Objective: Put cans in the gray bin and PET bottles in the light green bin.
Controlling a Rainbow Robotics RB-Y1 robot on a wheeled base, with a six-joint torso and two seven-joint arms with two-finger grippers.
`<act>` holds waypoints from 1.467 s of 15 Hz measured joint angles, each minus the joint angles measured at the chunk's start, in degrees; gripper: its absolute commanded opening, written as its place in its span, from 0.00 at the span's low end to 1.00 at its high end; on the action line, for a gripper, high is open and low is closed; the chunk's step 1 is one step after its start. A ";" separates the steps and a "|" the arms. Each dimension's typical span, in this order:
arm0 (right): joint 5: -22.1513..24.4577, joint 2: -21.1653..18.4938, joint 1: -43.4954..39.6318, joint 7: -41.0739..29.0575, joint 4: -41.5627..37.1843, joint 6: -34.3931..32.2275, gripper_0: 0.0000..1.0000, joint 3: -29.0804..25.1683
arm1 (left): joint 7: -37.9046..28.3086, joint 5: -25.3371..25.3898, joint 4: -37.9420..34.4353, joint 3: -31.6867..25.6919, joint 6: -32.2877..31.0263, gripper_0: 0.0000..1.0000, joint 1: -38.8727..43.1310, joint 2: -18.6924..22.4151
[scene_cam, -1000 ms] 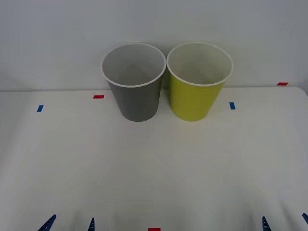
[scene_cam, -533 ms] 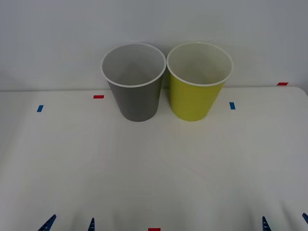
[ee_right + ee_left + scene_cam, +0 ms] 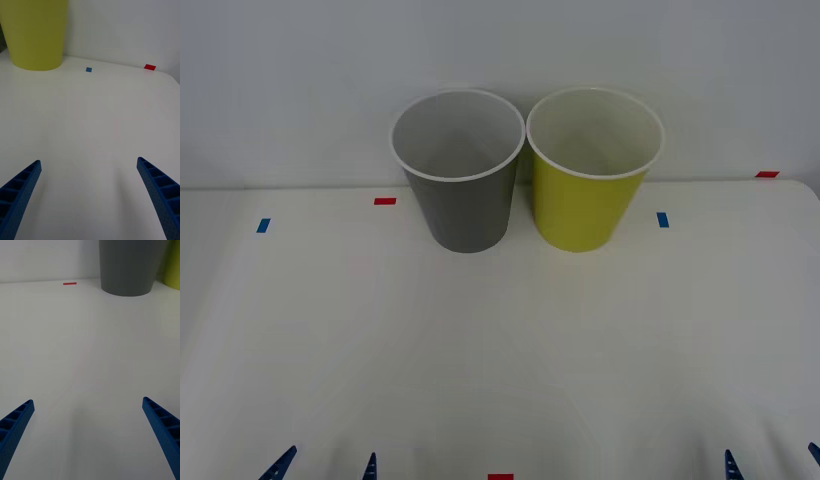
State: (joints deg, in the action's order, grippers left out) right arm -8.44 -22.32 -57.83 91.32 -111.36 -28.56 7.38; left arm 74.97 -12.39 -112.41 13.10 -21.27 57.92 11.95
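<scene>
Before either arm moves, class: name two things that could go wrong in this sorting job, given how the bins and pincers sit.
1. The gray bin and the light green bin stand rim to rim at the table's far edge; a drop aimed near the shared side could land in the wrong one.
2. Both are tall and tapered, so a low reach by the open left pincer or right pincer might tip one.
</scene>
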 measured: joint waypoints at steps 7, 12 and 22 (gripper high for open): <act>0.00 0.00 0.00 0.00 0.00 0.00 0.88 0.00 | 0.00 0.00 0.00 0.00 0.00 1.00 0.00 0.00; 0.00 0.00 0.00 0.00 0.00 0.00 0.88 0.00 | 0.00 0.00 0.00 0.00 0.00 1.00 0.00 0.00; 0.00 0.00 0.00 0.00 0.00 0.00 0.88 0.00 | 0.00 0.00 0.00 0.00 0.00 1.00 0.00 0.00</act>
State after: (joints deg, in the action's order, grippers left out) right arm -8.44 -22.32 -57.83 91.32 -111.36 -28.56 7.38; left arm 74.97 -12.39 -112.41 13.10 -21.27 57.92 11.95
